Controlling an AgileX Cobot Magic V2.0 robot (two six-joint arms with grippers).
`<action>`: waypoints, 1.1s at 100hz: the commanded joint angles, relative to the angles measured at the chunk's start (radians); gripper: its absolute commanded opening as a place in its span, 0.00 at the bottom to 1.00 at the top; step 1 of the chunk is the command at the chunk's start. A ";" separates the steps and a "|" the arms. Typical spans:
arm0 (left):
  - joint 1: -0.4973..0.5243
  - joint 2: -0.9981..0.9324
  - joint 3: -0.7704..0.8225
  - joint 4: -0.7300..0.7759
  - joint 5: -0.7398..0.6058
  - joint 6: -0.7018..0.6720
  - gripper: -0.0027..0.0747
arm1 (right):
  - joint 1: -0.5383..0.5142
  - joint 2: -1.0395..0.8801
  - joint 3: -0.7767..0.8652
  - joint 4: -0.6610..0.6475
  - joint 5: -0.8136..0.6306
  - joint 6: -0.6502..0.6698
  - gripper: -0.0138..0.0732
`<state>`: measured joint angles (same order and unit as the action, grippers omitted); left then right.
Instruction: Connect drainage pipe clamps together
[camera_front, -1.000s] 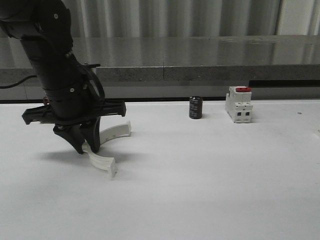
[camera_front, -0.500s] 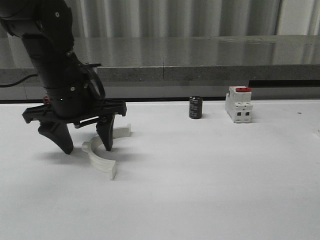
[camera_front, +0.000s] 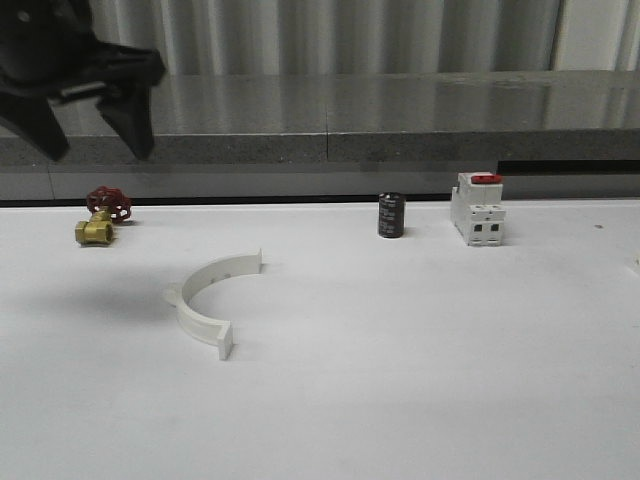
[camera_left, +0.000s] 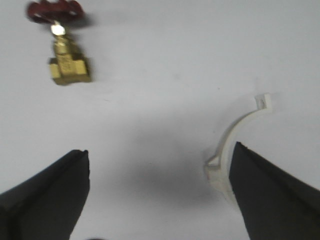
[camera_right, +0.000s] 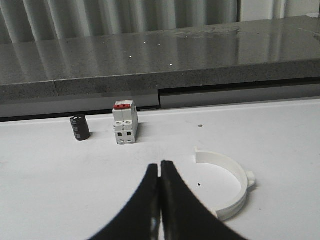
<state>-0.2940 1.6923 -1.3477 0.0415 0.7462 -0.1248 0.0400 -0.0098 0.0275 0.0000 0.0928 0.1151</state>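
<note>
One white half-ring drainage pipe clamp (camera_front: 205, 297) lies flat on the white table at the left. My left gripper (camera_front: 88, 135) hangs open high above it and to its left, holding nothing. In the left wrist view this clamp (camera_left: 231, 136) lies beside one finger, and the left gripper (camera_left: 160, 152) is wide open over bare table. A second white clamp (camera_right: 231, 184) lies on the table ahead of and below my right gripper (camera_right: 160, 165), which is shut and empty.
A brass valve with a red handwheel (camera_front: 100, 215) (camera_left: 66, 62) sits at the far left. A black cylinder (camera_front: 391, 215) (camera_right: 79, 128) and a white switch with a red top (camera_front: 477, 208) (camera_right: 124, 122) stand toward the back, before a grey ledge (camera_front: 400, 120).
My left gripper opened, let go of the clamp and rose up and to the left. The clamp stays on the table, and the valve behind it is now uncovered.
</note>
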 joint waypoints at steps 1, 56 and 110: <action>0.047 -0.116 0.000 0.003 -0.040 0.059 0.77 | 0.001 -0.016 -0.017 0.000 -0.083 -0.005 0.08; 0.188 -0.734 0.520 -0.042 -0.252 0.107 0.77 | 0.001 -0.016 -0.017 0.000 -0.083 -0.005 0.08; 0.188 -1.268 0.835 -0.060 -0.245 0.107 0.38 | 0.001 -0.016 -0.020 0.000 -0.086 -0.005 0.08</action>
<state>-0.1082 0.4582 -0.5053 -0.0053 0.5694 -0.0167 0.0400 -0.0098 0.0275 0.0000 0.0928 0.1151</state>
